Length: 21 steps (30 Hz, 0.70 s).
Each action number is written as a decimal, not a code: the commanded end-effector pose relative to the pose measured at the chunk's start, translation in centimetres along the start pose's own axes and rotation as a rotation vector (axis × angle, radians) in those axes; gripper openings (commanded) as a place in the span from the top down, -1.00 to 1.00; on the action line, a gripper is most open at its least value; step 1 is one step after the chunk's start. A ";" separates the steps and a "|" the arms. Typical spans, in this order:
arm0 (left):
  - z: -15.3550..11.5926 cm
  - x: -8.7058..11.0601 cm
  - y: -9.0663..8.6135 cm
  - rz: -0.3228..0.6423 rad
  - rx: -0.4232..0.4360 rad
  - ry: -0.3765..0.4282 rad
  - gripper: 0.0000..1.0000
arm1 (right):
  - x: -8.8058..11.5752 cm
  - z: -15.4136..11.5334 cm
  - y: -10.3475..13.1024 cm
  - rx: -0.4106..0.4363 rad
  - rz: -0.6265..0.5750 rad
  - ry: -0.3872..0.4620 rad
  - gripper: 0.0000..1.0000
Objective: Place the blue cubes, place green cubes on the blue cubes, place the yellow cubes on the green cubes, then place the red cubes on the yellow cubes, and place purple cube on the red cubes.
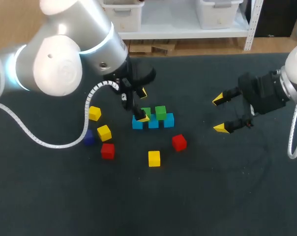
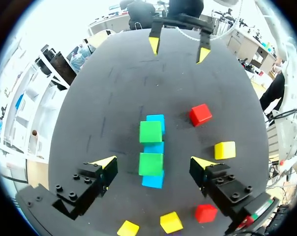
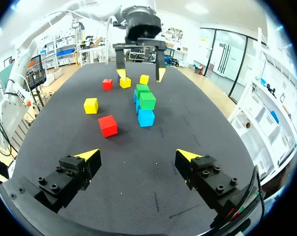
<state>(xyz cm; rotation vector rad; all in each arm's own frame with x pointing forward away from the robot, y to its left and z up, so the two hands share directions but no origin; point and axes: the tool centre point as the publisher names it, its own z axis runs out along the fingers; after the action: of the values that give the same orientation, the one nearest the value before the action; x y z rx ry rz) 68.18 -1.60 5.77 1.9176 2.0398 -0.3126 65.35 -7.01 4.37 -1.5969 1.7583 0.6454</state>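
The near part of the counter lay bare from side to side, and this was the widest free room. First on it came a yellow cube, standing alone, with a red cube to its left and a second red cube to its right, each well apart from it. Just behind the left red one sat the purple cube, and beside it another yellow cube. A third yellow cube stood a little farther back. These left cubes were close together, with only narrow gaps between them.

In the middle, three blue cubes made a row, with small gaps between them. Two green cubes rested on top, each seemingly over a gap between two blues. The left jaws were wide, one finger on each side of the row's left end, and in the left wrist view they touched nothing. The left arm covered the far left corner.

To the right of the row the counter was free up to the right jaws, which hung wide and held nothing, well apart from all cubes. The right arm came in at the right edge.
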 end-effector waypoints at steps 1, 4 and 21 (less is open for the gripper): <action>-2.3 0.9 -1.9 0.001 -0.018 -0.011 -1.00 | 0.0 0.0 0.0 0.001 -0.001 -0.003 -1.00; -3.0 1.3 -2.4 0.002 -0.015 -0.002 -1.00 | 0.0 0.0 0.0 0.001 -0.001 -0.003 -1.00; -5.4 7.4 -3.3 -0.131 -0.048 0.038 -1.00 | 0.0 0.0 0.0 0.001 -0.001 -0.003 -1.00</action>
<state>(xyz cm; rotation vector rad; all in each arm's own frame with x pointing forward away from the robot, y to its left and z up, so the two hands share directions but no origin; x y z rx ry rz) 64.69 5.88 7.74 1.7905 2.1922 -0.2589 65.35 -7.01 4.37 -1.5969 1.7583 0.6454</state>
